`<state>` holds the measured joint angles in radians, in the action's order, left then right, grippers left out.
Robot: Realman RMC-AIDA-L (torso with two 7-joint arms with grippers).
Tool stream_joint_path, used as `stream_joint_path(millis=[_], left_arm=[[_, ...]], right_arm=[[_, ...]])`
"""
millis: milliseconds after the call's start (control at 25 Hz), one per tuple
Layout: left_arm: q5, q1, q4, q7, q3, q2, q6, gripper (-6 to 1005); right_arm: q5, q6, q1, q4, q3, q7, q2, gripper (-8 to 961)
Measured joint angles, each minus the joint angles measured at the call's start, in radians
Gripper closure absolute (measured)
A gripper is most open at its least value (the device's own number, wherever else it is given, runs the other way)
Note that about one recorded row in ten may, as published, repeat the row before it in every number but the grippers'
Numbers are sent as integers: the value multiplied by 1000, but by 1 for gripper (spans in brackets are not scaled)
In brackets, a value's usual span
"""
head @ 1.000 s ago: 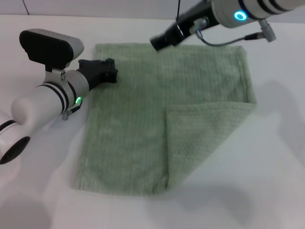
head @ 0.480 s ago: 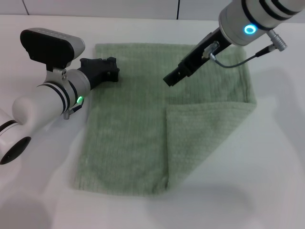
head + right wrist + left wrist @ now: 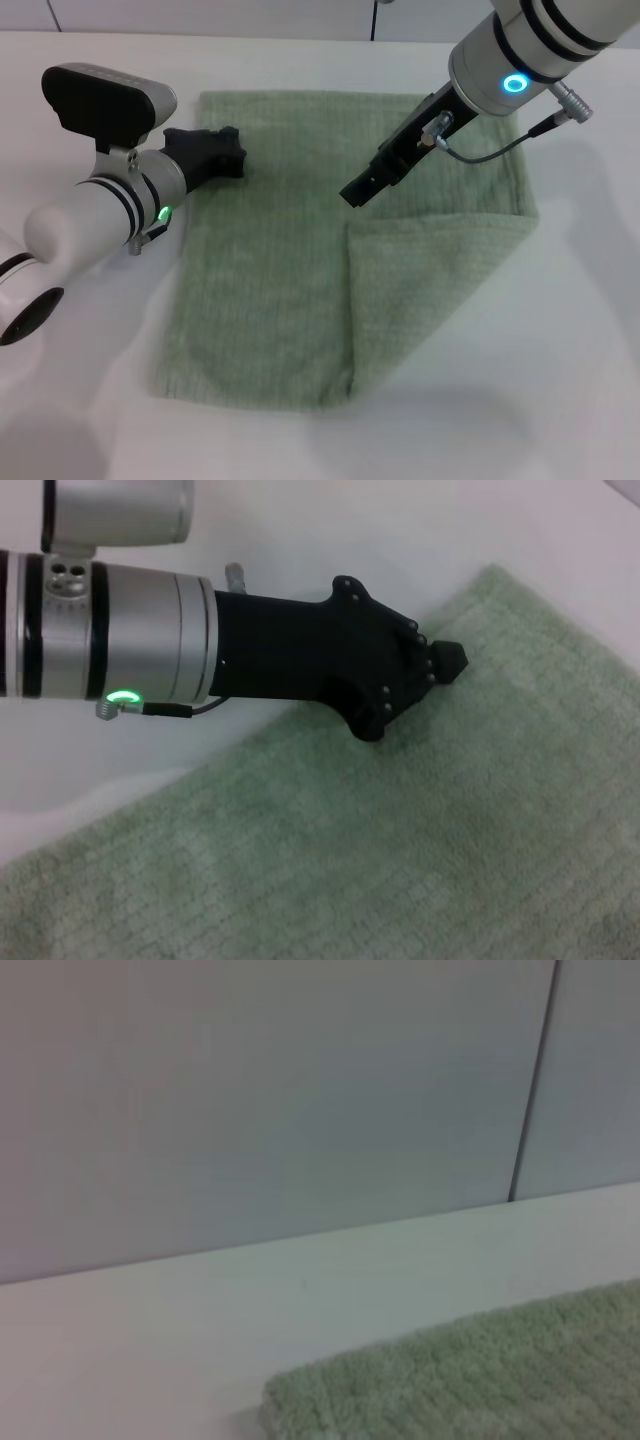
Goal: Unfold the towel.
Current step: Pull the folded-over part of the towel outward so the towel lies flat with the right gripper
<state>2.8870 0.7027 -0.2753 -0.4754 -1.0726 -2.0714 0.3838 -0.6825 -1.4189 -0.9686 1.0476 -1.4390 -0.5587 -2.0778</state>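
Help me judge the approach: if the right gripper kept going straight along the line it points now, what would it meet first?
Most likely the towel: the right gripper points down toward its flat single layer, beside the folded flap's edge. Depth is unclear.

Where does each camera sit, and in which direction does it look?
Head view: from above, looking down at the towel; shows left hand at its far-left corner and right hand above its middle.
Left wrist view: low, facing the wall; no own body.
Right wrist view: looks at the left hand.
All three share the towel.
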Motion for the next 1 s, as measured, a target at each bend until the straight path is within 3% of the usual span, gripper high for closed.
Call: stream_joint_path(millis=[600, 1000], left_arm=[[0, 2, -2, 0, -10, -1, -10, 992], [0, 0, -7, 0, -6, 1, -8, 991]], right_arm=[[-1, 18, -6, -53, -13, -12, -2, 136], [-1, 90, -51, -196, -57, -41, -5, 136]])
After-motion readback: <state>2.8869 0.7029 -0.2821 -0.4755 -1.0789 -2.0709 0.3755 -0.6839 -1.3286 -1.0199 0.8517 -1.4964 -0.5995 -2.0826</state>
